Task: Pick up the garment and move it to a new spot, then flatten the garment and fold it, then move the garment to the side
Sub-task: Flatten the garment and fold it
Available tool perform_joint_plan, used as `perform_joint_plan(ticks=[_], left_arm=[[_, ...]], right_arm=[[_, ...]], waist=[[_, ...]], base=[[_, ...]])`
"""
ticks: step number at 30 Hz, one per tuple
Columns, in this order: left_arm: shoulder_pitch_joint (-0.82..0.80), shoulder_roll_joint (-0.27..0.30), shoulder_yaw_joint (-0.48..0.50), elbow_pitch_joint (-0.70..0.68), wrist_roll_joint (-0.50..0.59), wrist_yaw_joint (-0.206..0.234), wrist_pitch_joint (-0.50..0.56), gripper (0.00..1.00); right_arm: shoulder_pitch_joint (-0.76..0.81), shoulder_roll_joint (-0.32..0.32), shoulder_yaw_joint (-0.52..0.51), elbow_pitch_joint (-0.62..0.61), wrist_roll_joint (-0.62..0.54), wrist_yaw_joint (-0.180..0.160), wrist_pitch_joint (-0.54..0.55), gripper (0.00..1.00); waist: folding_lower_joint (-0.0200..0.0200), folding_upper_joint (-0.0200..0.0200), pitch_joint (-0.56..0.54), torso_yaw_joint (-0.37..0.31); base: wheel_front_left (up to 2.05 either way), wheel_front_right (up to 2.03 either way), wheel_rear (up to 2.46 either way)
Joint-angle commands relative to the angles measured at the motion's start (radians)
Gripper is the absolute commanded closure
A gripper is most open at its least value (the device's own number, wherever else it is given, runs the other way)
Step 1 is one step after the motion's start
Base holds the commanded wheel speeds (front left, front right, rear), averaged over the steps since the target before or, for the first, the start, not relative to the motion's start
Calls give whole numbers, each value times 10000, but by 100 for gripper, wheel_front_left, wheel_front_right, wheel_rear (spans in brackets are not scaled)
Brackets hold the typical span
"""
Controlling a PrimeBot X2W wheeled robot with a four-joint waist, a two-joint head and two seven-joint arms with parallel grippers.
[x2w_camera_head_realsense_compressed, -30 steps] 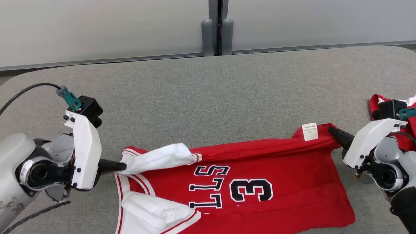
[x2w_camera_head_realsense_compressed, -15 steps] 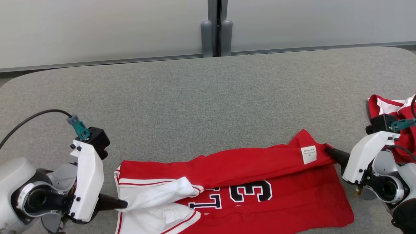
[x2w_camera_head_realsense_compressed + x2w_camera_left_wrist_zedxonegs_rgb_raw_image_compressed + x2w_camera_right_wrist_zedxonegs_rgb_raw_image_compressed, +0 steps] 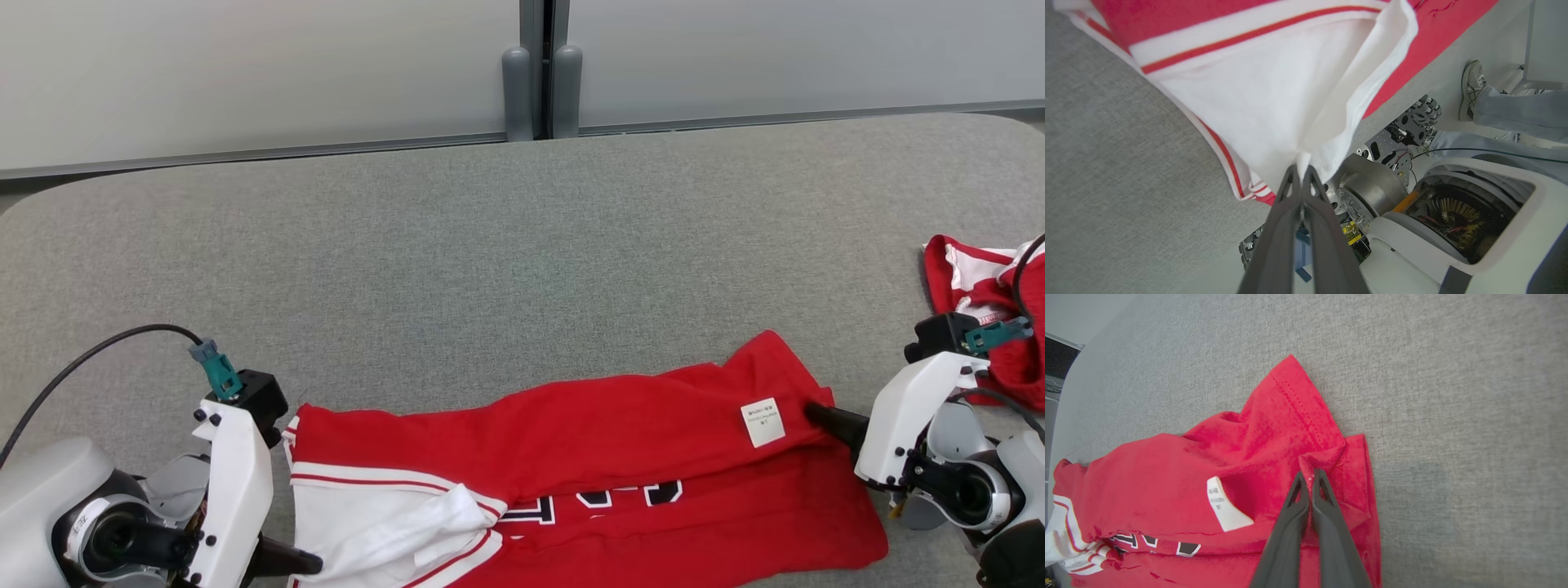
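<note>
Left gripper jaws are pinching the white shoulder edge of the basketball jersey; right gripper jaws are pinching its red hem corner. Judged soft, light and limp, it is lying half-folded at the frame's lower centre; corners are offering the surest hold.

Left hand and right hand low, wide apart; both pinched on garment
</note>
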Motion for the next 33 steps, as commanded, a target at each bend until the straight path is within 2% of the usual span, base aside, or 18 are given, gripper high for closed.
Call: perform_joint_plan(ticks=[1,2,9,14,18,21,23,31,32,33], left_arm=[[130,-4,-31,105,104,32,-35,11],[151,0,-64,159,220,60,-25,0],[-26,81,57,333,624,85,-338,0],[-282,326,607,151,973,47,-1338,0],[-253,460,1128,62,1830,175,-3073,0],[94,472,1494,142,2522,472,-4766,0],[364,458,1717,189,2983,817,-5927,0],[2322,-232,2806,287,3382,2329,-10717,0],[2576,-362,2936,247,3430,2488,-11240,0],[2576,-362,2936,247,3430,2488,-11240,0]], right_arm=[[137,-2,-103,-21,-63,18,61,0],[176,28,-152,-42,-106,18,70,0],[510,3,-808,-604,-88,18,22,0],[838,-272,-1594,-1597,-289,18,-623,0],[1090,-419,-2250,-2428,-844,18,-1691,0],[1346,-232,-2630,-2901,-1440,18,-2691,0],[1498,-88,-2911,-3166,-1788,18,-3410,0],[2692,790,-3274,-3262,-2672,18,-5716,0],[2869,892,-3320,-3205,-2738,18,-5971,0],[2869,892,-3320,-3205,-2738,18,-5971,0]], waist=[[0,0,-20,-15],[0,0,-38,-27],[0,0,-338,-48],[0,0,-679,-28],[0,0,-947,-10],[0,0,-1115,21],[0,0,-1186,55],[0,0,-1335,384],[0,0,-1331,433],[0,0,-1331,433]], base=[[0,0,0],[0,0,0],[0,0,0],[0,0,0],[0,0,0],[0,0,0],[0,0,0],[0,0,0],[0,0,0],[0,0,0]])
